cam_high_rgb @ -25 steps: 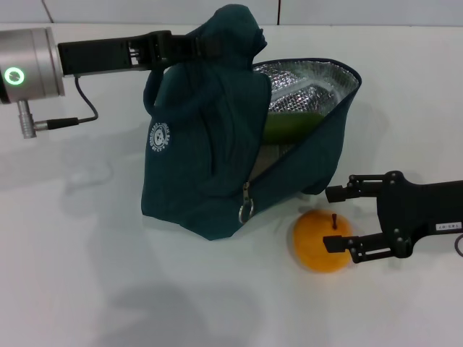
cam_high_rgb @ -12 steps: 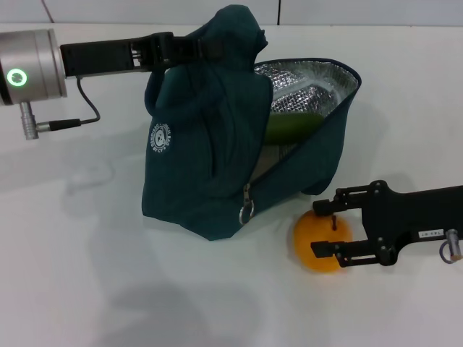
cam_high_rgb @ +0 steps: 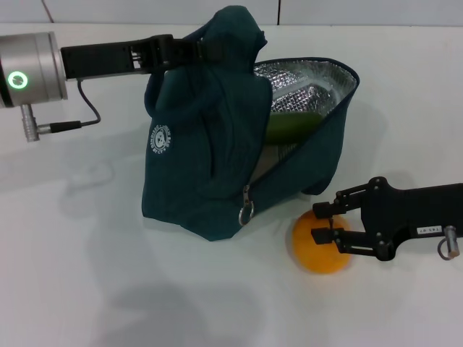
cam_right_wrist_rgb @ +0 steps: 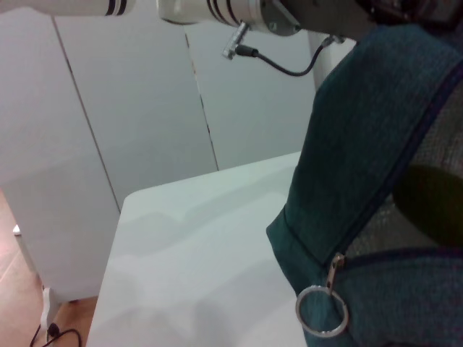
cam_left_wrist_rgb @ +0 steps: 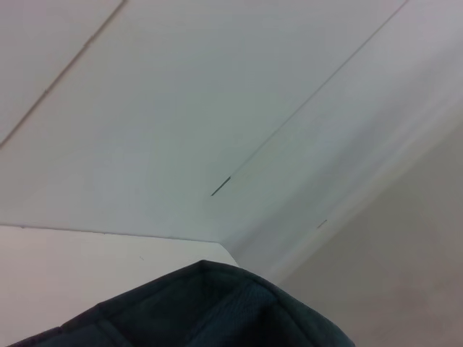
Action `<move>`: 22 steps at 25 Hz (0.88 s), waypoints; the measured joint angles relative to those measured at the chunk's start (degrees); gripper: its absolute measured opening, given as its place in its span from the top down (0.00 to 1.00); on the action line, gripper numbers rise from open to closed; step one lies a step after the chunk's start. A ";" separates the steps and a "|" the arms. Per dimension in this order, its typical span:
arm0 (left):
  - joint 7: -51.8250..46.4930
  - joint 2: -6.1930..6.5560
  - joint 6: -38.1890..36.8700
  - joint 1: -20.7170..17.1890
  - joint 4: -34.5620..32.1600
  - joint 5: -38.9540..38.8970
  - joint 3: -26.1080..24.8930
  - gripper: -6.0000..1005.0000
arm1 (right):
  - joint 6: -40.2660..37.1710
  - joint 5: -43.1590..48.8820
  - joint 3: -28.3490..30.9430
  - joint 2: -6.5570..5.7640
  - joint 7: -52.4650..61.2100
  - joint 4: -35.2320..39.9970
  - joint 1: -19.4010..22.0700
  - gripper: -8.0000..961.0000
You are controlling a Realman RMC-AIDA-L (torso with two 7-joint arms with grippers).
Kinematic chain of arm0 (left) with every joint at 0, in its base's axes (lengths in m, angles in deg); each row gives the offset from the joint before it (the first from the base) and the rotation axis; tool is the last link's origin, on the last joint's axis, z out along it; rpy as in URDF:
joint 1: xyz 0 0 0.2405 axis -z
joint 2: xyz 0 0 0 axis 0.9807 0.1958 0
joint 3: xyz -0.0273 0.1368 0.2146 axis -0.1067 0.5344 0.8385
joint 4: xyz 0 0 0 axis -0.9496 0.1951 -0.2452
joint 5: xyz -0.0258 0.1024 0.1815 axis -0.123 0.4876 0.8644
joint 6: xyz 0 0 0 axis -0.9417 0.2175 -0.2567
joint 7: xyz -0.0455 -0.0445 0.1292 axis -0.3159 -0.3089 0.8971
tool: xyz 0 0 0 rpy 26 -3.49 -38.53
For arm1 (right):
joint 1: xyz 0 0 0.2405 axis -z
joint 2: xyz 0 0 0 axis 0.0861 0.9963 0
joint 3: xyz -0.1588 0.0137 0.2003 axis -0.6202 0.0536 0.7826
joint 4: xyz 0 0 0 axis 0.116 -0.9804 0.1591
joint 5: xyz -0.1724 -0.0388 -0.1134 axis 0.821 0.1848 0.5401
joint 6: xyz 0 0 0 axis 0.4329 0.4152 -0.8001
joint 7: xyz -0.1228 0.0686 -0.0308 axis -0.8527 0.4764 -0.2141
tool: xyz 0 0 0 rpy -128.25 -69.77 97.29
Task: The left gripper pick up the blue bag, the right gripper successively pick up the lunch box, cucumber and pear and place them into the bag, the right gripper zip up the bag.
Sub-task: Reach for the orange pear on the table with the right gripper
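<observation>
Nearest: pear sitting on the white table, just beside the bag's lower front corner. Right gripper reaching in low from the right, fingers spread and straddling the fruit's upper side, apparently touching but not yet pinching it; judged to be lining up the pick.

Behind: blue bag resting on the table, zipper ring hanging unpulled, foil-lined mouth gaping toward the right, probably so items can drop in. Cucumber lying inside already; lunch box not discernible.

Farthest: left gripper pinching the bag's top fabric, holding it upright and open.
</observation>
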 joint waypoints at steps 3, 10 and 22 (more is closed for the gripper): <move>0.01 0.02 0.09 0.01 0.02 -0.03 0.00 0.95 | 0.14 -0.35 0.00 0.00 -0.12 -0.03 0.00 0.63; 0.03 0.02 0.11 0.01 0.02 -0.07 0.00 0.95 | 0.18 -0.40 0.06 0.00 -0.51 0.30 0.05 0.62; 0.03 0.02 0.18 0.01 0.02 -0.20 0.00 0.95 | -0.04 -0.43 0.14 0.00 -3.13 0.48 0.42 0.83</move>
